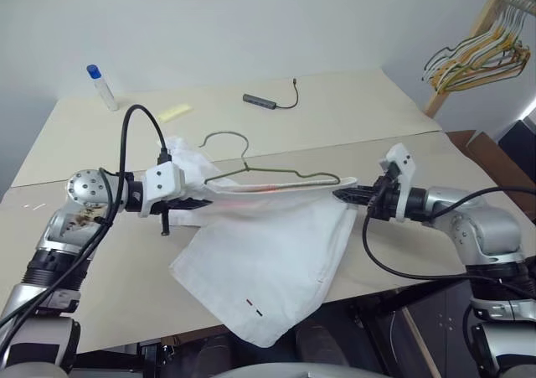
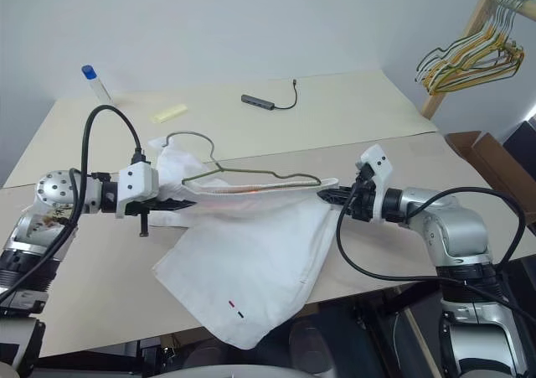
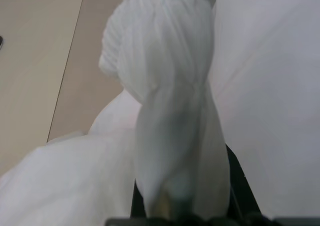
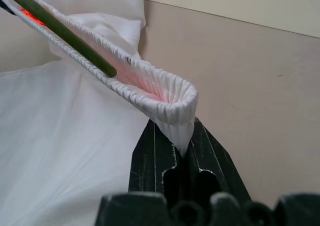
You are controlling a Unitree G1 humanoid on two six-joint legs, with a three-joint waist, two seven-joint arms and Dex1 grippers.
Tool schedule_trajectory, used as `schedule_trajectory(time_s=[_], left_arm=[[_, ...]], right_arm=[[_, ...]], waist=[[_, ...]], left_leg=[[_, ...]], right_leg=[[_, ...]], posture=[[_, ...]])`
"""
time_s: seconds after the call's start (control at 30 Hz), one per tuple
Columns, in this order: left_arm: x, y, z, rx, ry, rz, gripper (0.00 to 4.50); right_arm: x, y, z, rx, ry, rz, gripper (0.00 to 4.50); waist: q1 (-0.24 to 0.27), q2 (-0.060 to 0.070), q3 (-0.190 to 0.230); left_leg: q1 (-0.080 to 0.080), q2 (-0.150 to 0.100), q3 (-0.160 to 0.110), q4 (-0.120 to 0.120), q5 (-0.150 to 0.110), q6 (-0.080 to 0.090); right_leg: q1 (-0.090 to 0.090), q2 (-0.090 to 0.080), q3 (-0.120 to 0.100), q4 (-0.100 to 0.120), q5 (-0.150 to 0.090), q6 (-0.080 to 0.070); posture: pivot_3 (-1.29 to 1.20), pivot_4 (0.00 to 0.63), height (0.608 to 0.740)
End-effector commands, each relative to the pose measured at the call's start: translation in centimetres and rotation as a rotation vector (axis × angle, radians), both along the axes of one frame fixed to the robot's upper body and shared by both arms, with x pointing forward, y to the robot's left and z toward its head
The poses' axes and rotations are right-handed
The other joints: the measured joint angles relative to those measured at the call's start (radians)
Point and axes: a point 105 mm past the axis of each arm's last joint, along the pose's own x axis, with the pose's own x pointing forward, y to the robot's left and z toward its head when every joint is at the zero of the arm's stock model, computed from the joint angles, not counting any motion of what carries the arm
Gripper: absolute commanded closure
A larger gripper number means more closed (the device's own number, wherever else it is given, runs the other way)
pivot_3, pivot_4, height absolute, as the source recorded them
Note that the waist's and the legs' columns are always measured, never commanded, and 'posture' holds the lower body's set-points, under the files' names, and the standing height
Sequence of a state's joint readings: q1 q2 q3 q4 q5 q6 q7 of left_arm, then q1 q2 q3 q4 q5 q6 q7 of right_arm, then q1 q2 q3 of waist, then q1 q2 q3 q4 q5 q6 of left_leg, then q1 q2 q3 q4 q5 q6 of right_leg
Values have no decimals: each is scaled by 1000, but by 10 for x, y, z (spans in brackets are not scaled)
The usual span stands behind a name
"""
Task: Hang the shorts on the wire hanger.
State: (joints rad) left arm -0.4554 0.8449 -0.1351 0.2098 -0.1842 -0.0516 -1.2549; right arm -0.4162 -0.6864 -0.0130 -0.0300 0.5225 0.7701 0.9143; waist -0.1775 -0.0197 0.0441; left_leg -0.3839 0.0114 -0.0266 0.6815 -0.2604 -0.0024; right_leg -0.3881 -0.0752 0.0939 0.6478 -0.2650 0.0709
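From the head camera, the left gripper [image 1: 194, 202] and the right gripper [image 1: 345, 194] stretch the waistband of the shorts [image 1: 276, 265] taut between them above the table [image 1: 352, 114], each pair of fingers pinched tight on one end of the band. The wire hanger [image 1: 251, 170] has its lower bar tucked into the open waistband between the two grips, its hook rising above the cloth. The legs of the shorts drape from the fingers down over the table's near edge.

At the left wrist, bunched white fabric of the shorts [image 3: 170, 105] is clamped between the closed fingers [image 3: 240, 181].

At the right wrist, closed fingers [image 4: 150, 156] nip the gathered end of the waistband, and the hanger's bar [image 4: 60, 30] runs inside the band just beyond the fingertips.
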Motion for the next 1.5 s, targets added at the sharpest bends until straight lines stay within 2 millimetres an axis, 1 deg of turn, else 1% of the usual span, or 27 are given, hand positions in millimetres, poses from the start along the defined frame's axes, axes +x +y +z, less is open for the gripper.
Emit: schedule_trajectory(time_s=[0.03,0.23,0.33,0.43,0.5,0.57,0.6,0.63,0.7,0.77,0.87,0.93,0.97,1.03,1.13,1.23,1.33,1.37,1.43,1.5], left_arm=[[9,26,3,104,-35,98,4500],[22,33,-6,208,-87,172,4500],[20,34,-10,240,-70,152,4500],[18,30,-14,260,-57,117,4500],[19,24,-17,263,-54,101,4500],[23,16,-18,255,-57,89,4500],[25,13,-18,252,-59,87,4500],[27,11,-18,248,-62,87,4500],[33,7,-16,234,-74,97,4500],[38,3,-13,221,-91,109,4500],[43,-1,-8,190,-111,123,4500],[44,-4,-5,186,-123,115,4500],[44,-6,-2,181,-133,107,4500],[44,-9,1,172,-144,97,4500],[46,-16,7,157,-167,81,4500],[47,-22,12,139,-190,76,4500],[47,-26,14,127,-198,69,4500],[46,-27,15,123,-201,65,4500],[45,-29,15,117,-205,61,4500],[45,-29,16,116,-210,63,4500]], right_arm=[[7,-26,18,-49,-67,-87,4472],[3,-28,25,-70,-105,-52,4472],[3,-25,34,-75,-142,-27,4472],[2,-12,45,-80,-206,22,4472],[-2,3,52,-83,-252,83,4472],[-8,19,55,-96,-292,151,3866],[-11,25,56,-98,-301,176,3688],[-14,30,55,-106,-303,203,3316],[-20,36,50,-136,-304,247,2578],[-24,37,47,-167,-305,274,1888],[-18,36,49,-203,-332,251,815],[-12,39,58,-218,-357,244,141],[-8,42,62,-246,-365,248,58],[-2,46,65,-296,-370,253,58],[12,50,59,-403,-328,266,58],[25,53,43,-509,-255,310,58],[35,59,33,-539,-221,323,58],[38,63,32,-541,-222,332,58],[40,69,32,-550,-233,359,425],[39,74,33,-557,-244,394,1002]], waist=[[0,0,0],[0,0,0],[-1,0,0],[-3,0,0],[-4,0,0],[-3,0,0],[-4,0,0],[-4,0,0],[-2,0,0],[4,0,0],[7,0,0],[6,0,0],[0,0,0],[-6,0,0],[-7,0,0],[-6,0,0],[-5,0,0],[-5,0,0],[-5,0,0],[-5,0,0]], left_leg=[[0,0,0,0,0,0],[0,0,0,0,0,0],[0,0,0,0,0,0],[0,0,0,0,0,0],[0,0,0,0,0,0],[0,0,0,0,0,0],[0,0,0,0,0,0],[0,0,0,0,0,0],[0,0,0,0,0,0],[-1,0,0,0,0,0],[-2,-1,0,1,0,0],[-2,-1,0,1,0,0],[-1,-1,0,1,0,0],[0,0,0,1,0,0],[0,1,0,0,0,0],[-1,0,0,0,0,0],[-1,-1,0,1,0,0],[-2,-1,0,1,0,0],[-2,-1,0,1,0,0],[-2,-1,-1,1,0,0]], right_leg=[[0,0,0,0,0,0],[0,0,0,0,0,0],[0,0,0,0,0,0],[0,0,0,0,0,0],[0,0,0,0,0,0],[0,0,0,0,0,0],[0,0,0,0,0,0],[0,0,0,0,0,0],[0,1,0,0,0,0],[0,0,-1,0,0,0],[-1,-1,-1,0,0,0],[-1,-1,-1,0,0,0],[-1,-1,-1,0,0,0],[-1,0,0,1,0,0],[-1,1,0,1,0,0],[-1,0,0,0,0,0],[-1,-1,-1,0,0,0],[-2,-1,-1,1,0,0],[-2,-1,0,1,0,0],[-2,-1,-1,1,0,0]], posture=[[-144,0,740],[-150,0,740],[-152,0,740],[-152,0,740],[-152,0,740],[-152,0,740],[-152,0,740],[-152,0,740],[-152,0,740],[-150,0,740],[-154,0,740],[-156,0,740],[-158,0,740],[-157,0,740],[-153,0,740],[-147,0,740],[-138,0,740],[-135,0,740],[-130,0,740],[-127,0,740]])
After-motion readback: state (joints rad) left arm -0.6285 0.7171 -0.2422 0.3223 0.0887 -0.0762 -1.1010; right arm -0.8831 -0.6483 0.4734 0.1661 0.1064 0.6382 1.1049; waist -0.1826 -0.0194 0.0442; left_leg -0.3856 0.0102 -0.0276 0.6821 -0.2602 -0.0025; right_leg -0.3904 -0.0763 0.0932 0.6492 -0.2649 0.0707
